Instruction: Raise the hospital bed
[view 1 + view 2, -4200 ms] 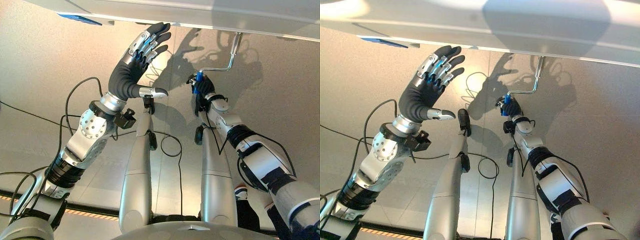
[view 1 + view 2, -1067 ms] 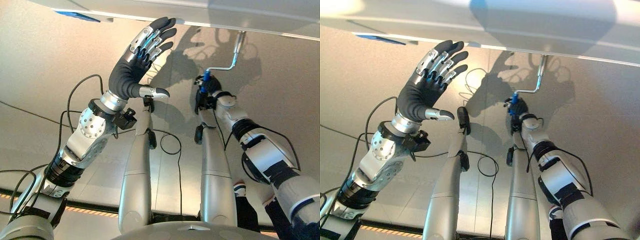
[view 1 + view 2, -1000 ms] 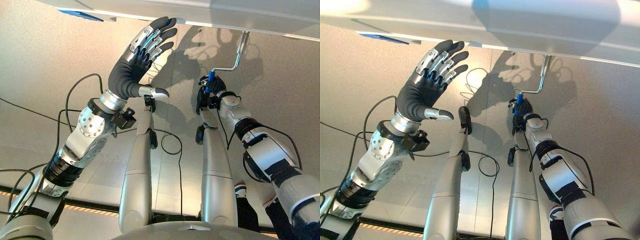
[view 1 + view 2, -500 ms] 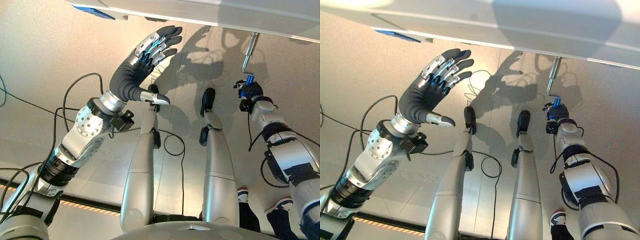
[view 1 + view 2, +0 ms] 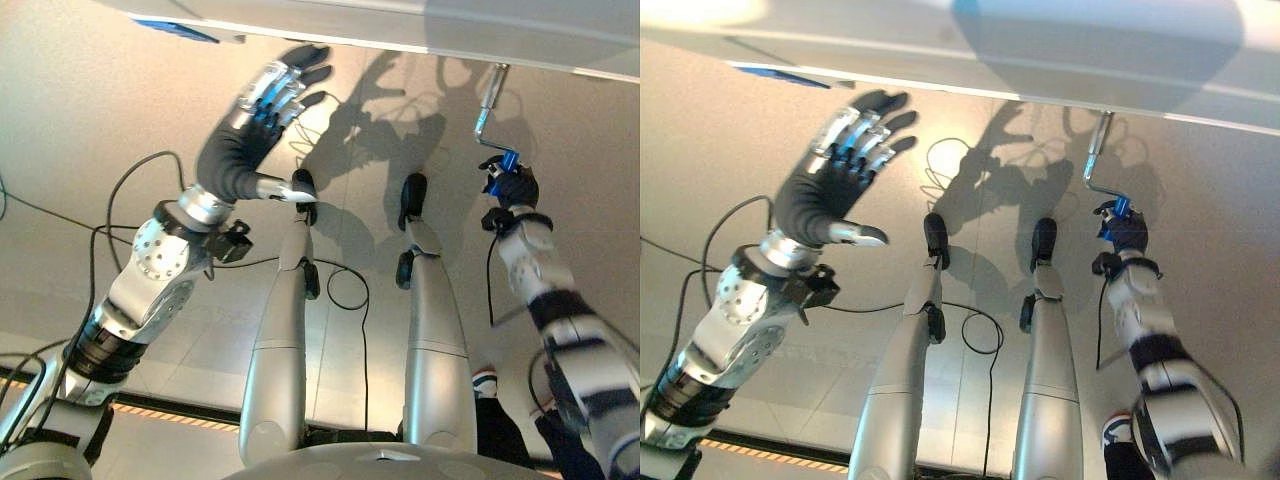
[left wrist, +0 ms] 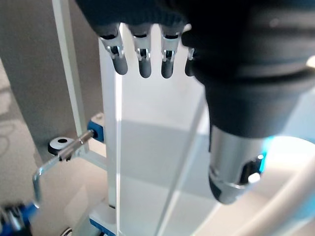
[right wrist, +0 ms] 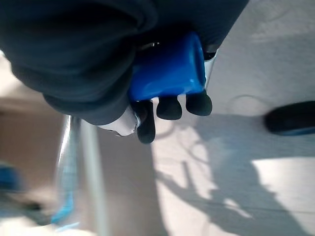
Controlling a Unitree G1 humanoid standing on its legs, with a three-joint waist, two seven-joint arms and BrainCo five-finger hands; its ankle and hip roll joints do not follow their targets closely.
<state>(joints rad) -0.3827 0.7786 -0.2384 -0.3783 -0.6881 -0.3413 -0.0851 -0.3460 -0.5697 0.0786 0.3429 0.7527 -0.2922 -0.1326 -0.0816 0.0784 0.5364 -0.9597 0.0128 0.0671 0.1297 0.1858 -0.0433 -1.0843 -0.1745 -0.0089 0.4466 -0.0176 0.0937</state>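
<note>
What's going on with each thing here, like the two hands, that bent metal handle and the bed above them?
Right hand: fingers curled shut round the crank's blue grip.
Blue grip: held in the right hand.
Crank: bent metal rod, its upper end going in under the bed frame.
Left hand: open, fingers straight, raised near the bed frame, holding nothing.
Bed frame: pale edge across the top.

Pale tiled floor [image 5: 80, 130] beneath; a shoe [image 5: 484, 381].
</note>
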